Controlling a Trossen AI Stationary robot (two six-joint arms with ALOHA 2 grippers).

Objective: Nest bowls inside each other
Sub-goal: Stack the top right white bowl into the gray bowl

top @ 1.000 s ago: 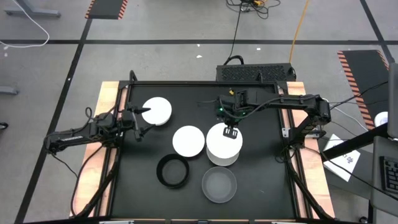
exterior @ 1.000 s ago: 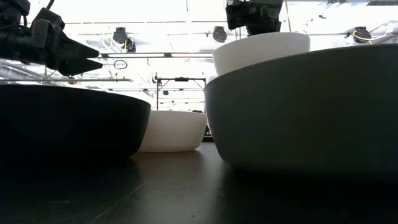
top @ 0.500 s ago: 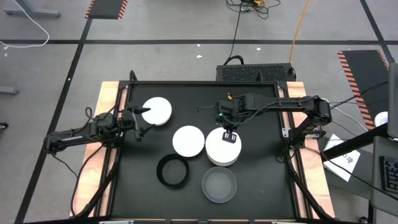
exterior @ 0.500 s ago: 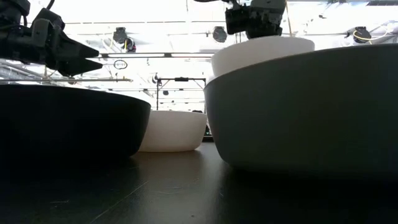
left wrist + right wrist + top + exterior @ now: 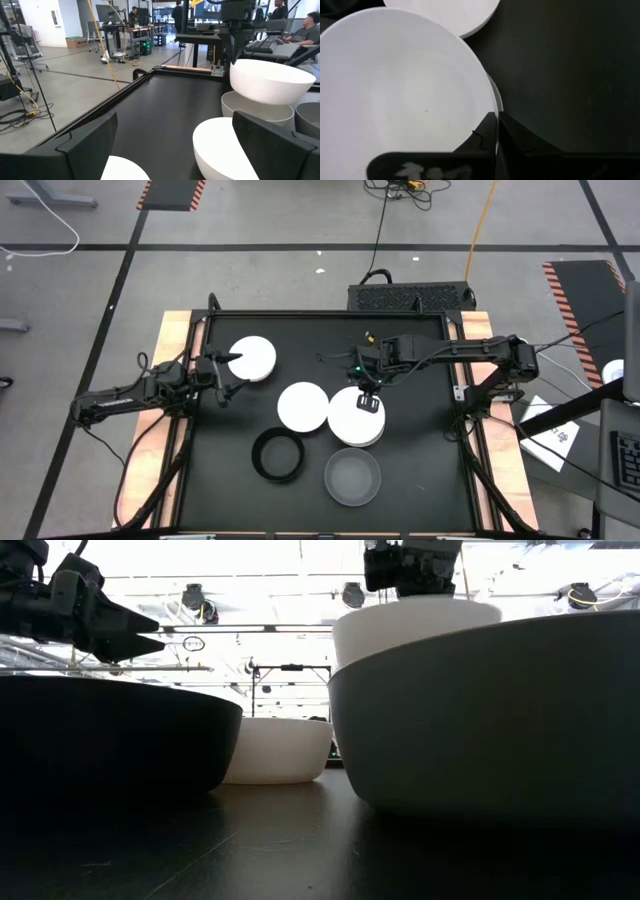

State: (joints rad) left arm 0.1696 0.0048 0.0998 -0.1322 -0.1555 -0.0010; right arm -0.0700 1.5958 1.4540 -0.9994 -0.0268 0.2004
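My right gripper (image 5: 367,402) is shut on a white bowl (image 5: 270,82), which hangs just over another white bowl (image 5: 250,111) near the table's middle. Left of them rests a third white bowl (image 5: 303,407). A fourth white bowl (image 5: 252,359) sits at the far left, right by my left gripper (image 5: 237,375), which is open, level and touches nothing. A black bowl (image 5: 279,455) and a translucent grey bowl (image 5: 352,477) stand near the front edge. My right gripper pinches the white bowl's rim (image 5: 492,117) on its far side, one finger (image 5: 482,137) inside the bowl and one (image 5: 522,142) outside. The fingers come from above, slanting steeply down. The bowl hangs mouth up, nearly level, over the lower white bowl; I cannot tell whether the two touch.
The black table is bounded by a raised black frame (image 5: 330,314) on wooden boards. Free tabletop lies at the far middle and along the right side. In the left wrist view, desks and seated people (image 5: 305,32) show in the room beyond.
My right gripper has sunk a little and shifted toward the table's near edge, still shut on the white bowl. The bowl has come down with it and hangs more level over the lower white bowl than before.
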